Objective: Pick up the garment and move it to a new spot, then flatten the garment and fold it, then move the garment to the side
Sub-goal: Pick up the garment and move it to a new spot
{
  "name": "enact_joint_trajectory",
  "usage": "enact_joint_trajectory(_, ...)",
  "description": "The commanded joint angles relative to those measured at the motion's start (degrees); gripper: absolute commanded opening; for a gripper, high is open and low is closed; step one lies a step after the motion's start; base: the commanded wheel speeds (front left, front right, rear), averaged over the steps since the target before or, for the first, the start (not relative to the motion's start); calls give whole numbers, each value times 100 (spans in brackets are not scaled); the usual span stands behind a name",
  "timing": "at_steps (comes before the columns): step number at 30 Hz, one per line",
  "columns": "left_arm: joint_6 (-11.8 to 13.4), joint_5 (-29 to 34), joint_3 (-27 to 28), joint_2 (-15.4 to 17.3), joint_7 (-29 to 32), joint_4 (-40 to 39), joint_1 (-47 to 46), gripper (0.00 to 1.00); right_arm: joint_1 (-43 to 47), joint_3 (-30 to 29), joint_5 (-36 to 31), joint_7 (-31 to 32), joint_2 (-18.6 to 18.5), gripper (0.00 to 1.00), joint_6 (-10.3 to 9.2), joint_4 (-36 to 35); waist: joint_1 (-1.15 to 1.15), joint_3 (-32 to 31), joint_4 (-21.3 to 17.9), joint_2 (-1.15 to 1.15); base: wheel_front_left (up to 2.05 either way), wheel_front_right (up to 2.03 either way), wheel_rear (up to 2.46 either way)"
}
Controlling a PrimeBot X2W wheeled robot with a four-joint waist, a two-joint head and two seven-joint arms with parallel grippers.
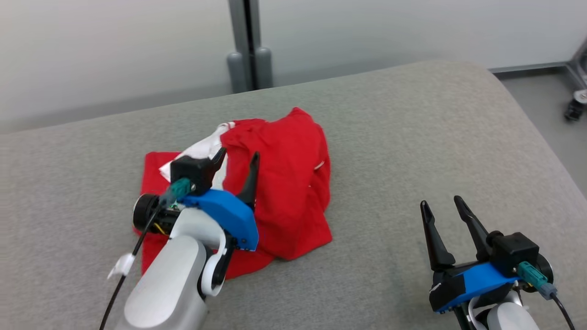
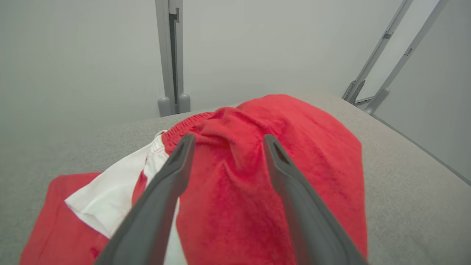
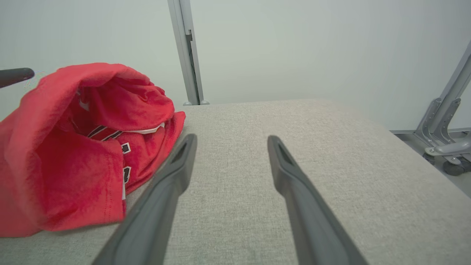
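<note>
Much of the red garment [image 1: 293, 183] was hard to read. It lay crumpled in a heap, so its cut could not be made out, and in the head view its near left corner was covered by the left forearm and wrist. A white panel [image 1: 202, 149] showed at the heap's 10 o'clock side, partly behind the camera housing. In the right wrist view, black-and-white printed marks [image 3: 125, 147] sat deep inside an open fold, too cut off to read. There, a dark fingertip [image 3: 14, 75] poked in from the picture's 9 o'clock edge above the cloth. The right arm was cropped by the bottom edge of the head view, as was the left forearm.

The garment lay on the grey upholstered surface [image 1: 412, 137], left of its middle. The left pincer [image 1: 239, 153] stood open right over it, its 2 fingers spread. In the left wrist view, a raised ridge of red cloth [image 2: 228, 165] lay between and beyond them, a gathered elastic hem [image 2: 184, 125] at 11 o'clock of the tips. Whether the fingers touched the fabric could not be told.

The right pincer [image 1: 441, 202] was open too, over bare upholstery. The heap lay at its 10 o'clock, well apart, with nothing between its fingers.
</note>
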Motion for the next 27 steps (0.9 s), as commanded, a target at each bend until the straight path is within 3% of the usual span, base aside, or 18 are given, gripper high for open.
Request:
enact_joint_trajectory(1, 22, 30, 10, 24, -147, -70, 111, 100, -8, -23, 7, -23, -21, 100, 3, -2, -1, 6, 97, -1, 0, 0, 0)
enact_joint_trajectory(6, 2, -69, 251, 197, -1025, -603, 707, 100, 88, -114, -44, -3, -23, 100, 3, -11, -1, -146, 464, -1, 0, 0, 0)
enact_joint_trajectory(12, 227, -31, 663, 497, -1722, -1279, 1606, 100, 225, -250, -102, 49, -25, 100, 2, -59, -1, -354, 748, -1, 0, 0, 0)
enact_joint_trajectory(16, 322, -76, 971, 556, -1820, -1542, 2270, 100, 388, -432, -165, 90, -23, 100, 3, -106, -1, -523, 986, -1, 0, 0, 0)
enact_joint_trajectory(27, 175, 180, 1412, 626, -1837, -1566, 3210, 100, 739, -609, -225, 274, -25, 100, 2, -345, -1, -808, 1334, -1, 0, 0, 0)
